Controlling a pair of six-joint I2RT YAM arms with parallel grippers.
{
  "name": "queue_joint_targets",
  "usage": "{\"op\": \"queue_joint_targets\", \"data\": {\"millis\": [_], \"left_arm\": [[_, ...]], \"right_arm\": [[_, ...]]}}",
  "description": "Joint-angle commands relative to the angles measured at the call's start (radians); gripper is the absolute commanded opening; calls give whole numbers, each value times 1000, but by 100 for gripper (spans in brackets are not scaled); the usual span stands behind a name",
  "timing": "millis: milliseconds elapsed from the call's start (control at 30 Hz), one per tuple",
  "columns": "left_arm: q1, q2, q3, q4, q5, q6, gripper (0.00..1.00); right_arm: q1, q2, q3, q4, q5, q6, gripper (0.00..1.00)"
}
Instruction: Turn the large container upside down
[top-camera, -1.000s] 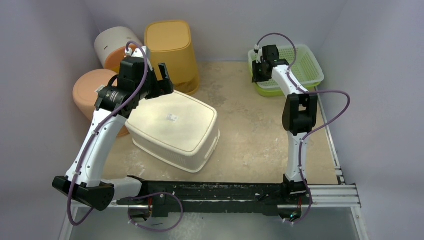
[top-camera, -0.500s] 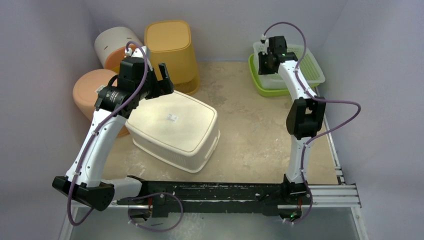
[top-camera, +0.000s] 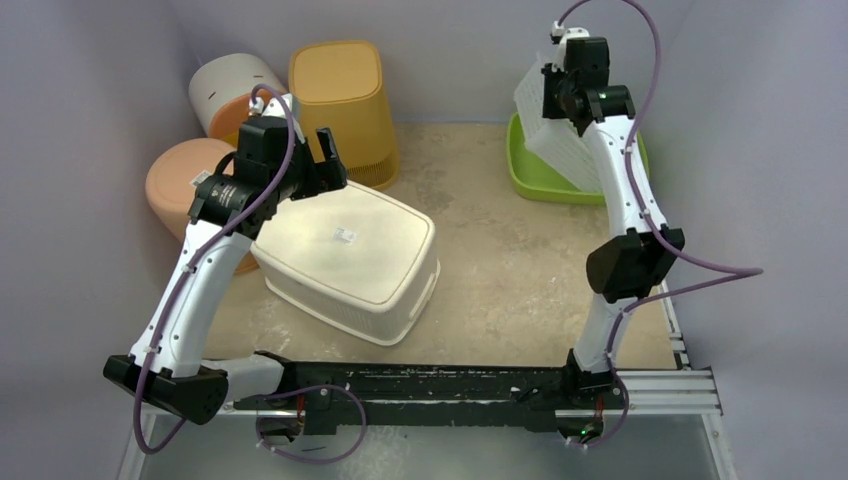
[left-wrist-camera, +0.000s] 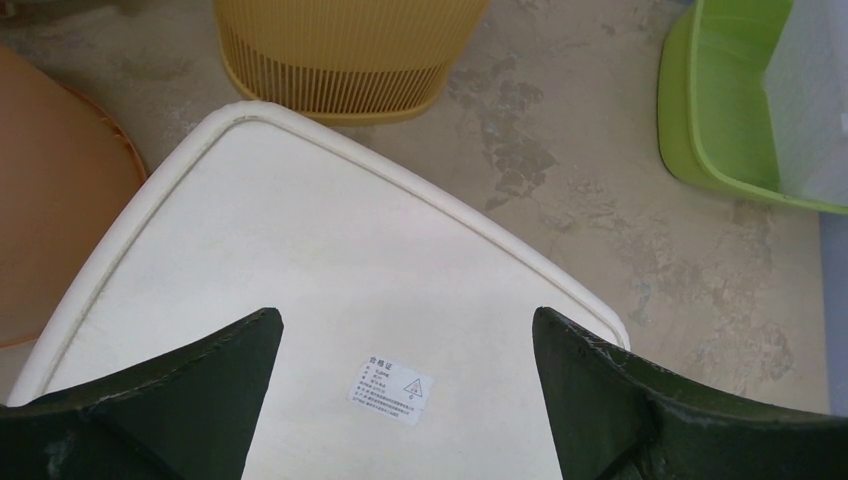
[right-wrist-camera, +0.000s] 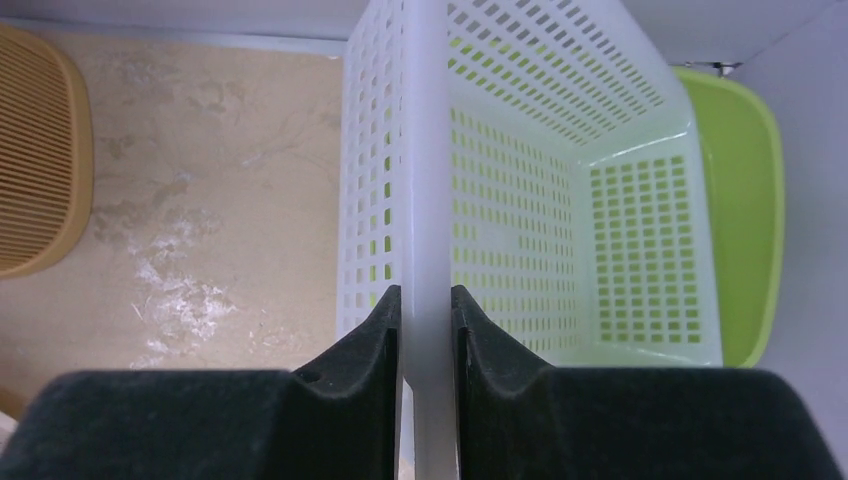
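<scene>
A cream tub lies upside down at left centre, its smooth base with a small label facing up; the base fills about half of the left wrist view (left-wrist-camera: 300, 300). My left gripper (top-camera: 318, 160) is open and empty, hovering just above the tub's far edge, its fingers (left-wrist-camera: 180, 400) spread either side of the label. My right gripper (top-camera: 562, 95) is shut on the rim of the white perforated basket (top-camera: 560, 135) and holds it tilted up above the green tray (top-camera: 530, 175). The rim (right-wrist-camera: 425, 250) sits between the fingers.
A tall yellow-orange bin (top-camera: 345, 105) stands at the back, just beyond the tub. A white-and-orange round bin (top-camera: 230, 95) and an orange round tub (top-camera: 185, 180) sit at the back left. Purple-grey walls enclose the table on three sides.
My right gripper has lifted the white basket out of the green tray and tipped it up towards the back wall. The left arm and the cream tub have not moved.
</scene>
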Motion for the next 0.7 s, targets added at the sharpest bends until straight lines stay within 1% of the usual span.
{"op": "queue_joint_targets", "data": {"millis": [0, 133, 233, 267, 400, 533, 600, 667], "left_arm": [[-4, -32, -2, 38, 9, 9, 92], [-4, -42, 2, 36, 6, 10, 92], [-4, -49, -2, 32, 6, 11, 92], [-5, -50, -4, 30, 6, 11, 92], [-4, -55, -2, 28, 12, 13, 92], [-4, -60, 0, 28, 9, 12, 92], [-4, -64, 1, 27, 11, 12, 92], [-3, -64, 0, 27, 11, 13, 92]], "right_arm": [[0, -73, 111, -13, 124, -16, 0], [1, -95, 185, -60, 177, 3, 0], [1, -159, 185, -22, 189, 9, 0], [1, -184, 181, -10, 168, 12, 0], [0, -263, 174, 69, 14, 65, 0], [1, -287, 161, 111, -181, 205, 0], [2, -313, 86, 171, -291, 288, 0], [2, -357, -17, 293, -393, 369, 0]]}}
